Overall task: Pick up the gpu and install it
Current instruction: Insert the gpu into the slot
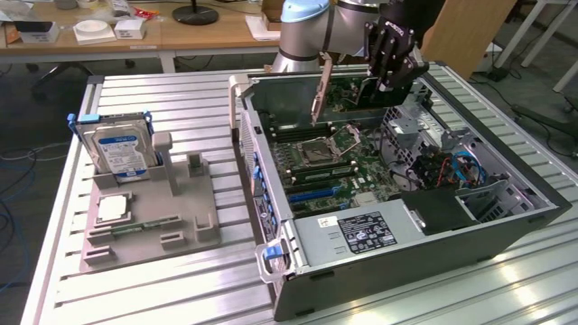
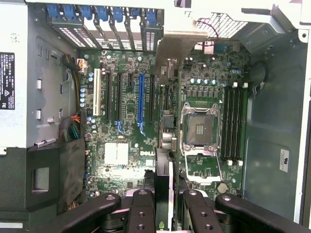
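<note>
The tool (image 1: 394,64) sits in the upper right of the exterior view, above the far end of the open computer case (image 1: 407,267), which lies on its side on the slatted table (image 1: 162,291). It is closed to a narrow gap on the graphics card (image 1: 348,91), gripping the top edge so the card hangs upright with its contact edge downward. That is probably the way it has to face to go into a slot.

The card's metal bracket (image 1: 320,88) points toward the rear wall of the case, where the back openings are. The card is clear of the main board (image 1: 334,169) and touches nothing below it.

From the wrist camera the card (image 2: 163,174) appears edge-on as a thin dark strip. One of the tool's fingers (image 2: 141,208) is pressed against each face, which would keep the card from twisting. The bracket (image 2: 179,46) stands out tan at the far end.

The card's edge runs parallel to the long slots on the main board (image 2: 121,126) and lies a little to one side of the blue slot (image 2: 141,102). I cannot tell which slot it is directly over.

In the left half of the exterior view, the grey parts stand (image 1: 153,217) holds a hard drive (image 1: 118,149) and a small memory stick (image 1: 135,227), well apart from the tool. The installation looks part done, with the card lifted and over the case but not seated.
</note>
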You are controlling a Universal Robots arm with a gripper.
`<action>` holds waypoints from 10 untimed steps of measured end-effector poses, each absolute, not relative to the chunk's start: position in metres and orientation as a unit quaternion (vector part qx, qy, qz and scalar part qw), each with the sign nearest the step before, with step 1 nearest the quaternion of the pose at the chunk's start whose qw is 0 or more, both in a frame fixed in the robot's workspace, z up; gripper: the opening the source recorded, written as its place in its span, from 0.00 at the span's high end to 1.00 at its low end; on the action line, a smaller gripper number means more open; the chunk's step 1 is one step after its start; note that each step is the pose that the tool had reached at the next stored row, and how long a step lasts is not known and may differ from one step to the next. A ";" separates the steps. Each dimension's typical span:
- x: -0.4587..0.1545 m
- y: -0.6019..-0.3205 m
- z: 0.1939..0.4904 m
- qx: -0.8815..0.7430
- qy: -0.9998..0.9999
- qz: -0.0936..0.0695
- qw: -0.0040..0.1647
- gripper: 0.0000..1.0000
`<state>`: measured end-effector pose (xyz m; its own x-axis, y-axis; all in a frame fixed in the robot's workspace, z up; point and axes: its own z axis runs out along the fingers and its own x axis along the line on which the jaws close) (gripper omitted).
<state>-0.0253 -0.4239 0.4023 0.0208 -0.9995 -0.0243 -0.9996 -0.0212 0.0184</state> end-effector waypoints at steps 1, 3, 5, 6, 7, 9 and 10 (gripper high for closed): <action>-0.025 -0.424 0.402 -0.714 0.700 0.015 0.002 0.73; -0.025 -0.424 0.402 -0.714 0.700 0.015 0.002 0.73; -0.025 -0.424 0.402 -0.714 0.700 0.015 0.002 0.73; -0.025 -0.424 0.402 -0.714 0.700 0.015 0.002 0.73; -0.025 -0.424 0.401 -0.714 0.700 0.013 0.004 0.73; -0.025 -0.424 0.401 -0.715 0.700 0.010 0.007 0.73; -0.025 -0.424 0.401 -0.715 0.700 0.010 0.007 0.73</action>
